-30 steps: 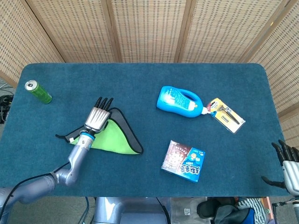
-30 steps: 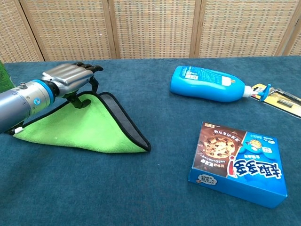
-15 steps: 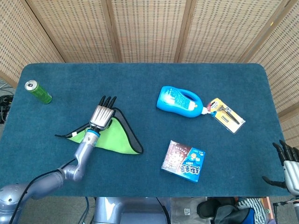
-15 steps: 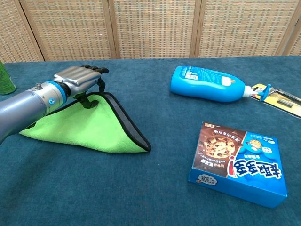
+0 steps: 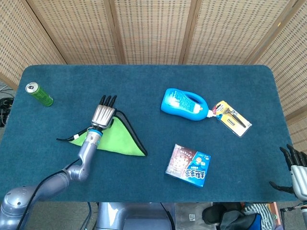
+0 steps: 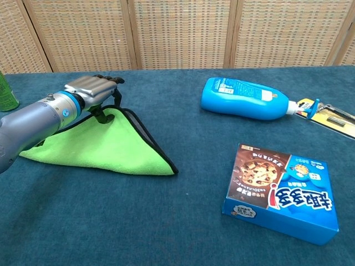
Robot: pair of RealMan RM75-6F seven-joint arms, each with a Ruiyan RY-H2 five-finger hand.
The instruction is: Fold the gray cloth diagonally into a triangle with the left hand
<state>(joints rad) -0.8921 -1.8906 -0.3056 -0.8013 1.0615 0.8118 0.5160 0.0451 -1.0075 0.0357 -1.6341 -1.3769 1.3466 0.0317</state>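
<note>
Cloth (image 5: 117,139) lies folded in a triangle, green side up, at bench (image 5: 144,86) left.
Left robot hand (image 5: 103,115) grips its top corner, lifting it; right robot hand (image 5: 293,165) spread, empty.

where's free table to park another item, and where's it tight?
Bare: the far strip behind the blue bottle, the middle between the cloth and cookie box, and the near-left corner. Tight: around the bottle and carded tool.
</note>
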